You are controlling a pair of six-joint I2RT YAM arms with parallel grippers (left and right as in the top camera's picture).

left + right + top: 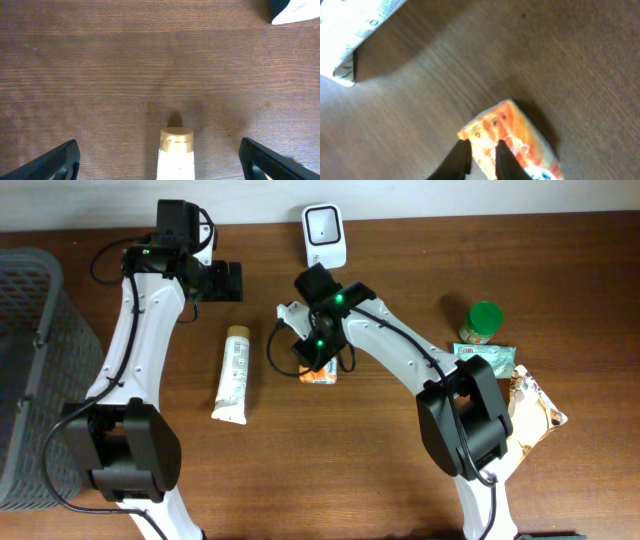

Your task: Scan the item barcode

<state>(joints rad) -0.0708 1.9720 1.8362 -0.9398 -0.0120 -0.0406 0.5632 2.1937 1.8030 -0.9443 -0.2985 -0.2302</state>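
Print on the orange carton [520,135] is blurred and the tube [235,373] label is too small to read. The right tool [480,155] pinches the carton's corner mid-tabletop [300,470], below the white scanner [324,235]. The left tool [160,150] hangs wide open over the tube's cap, with bare wood around it and a basket [25,330] at the left edge.

"What lies flat near the middle of the wooden table [330,480]?"

"A cream tube [235,375] with a gold cap. In the overhead view the cap end points to the top."

"And to the left of the tube?"

"A grey mesh basket [25,330], well apart from it, at the table's edge."

"To its right?"

"Well apart from the tube stands a jar with a green lid [484,321]. A green packet [488,358] lies just below the jar, and a brown-and-white pouch [538,415] lies beside that."
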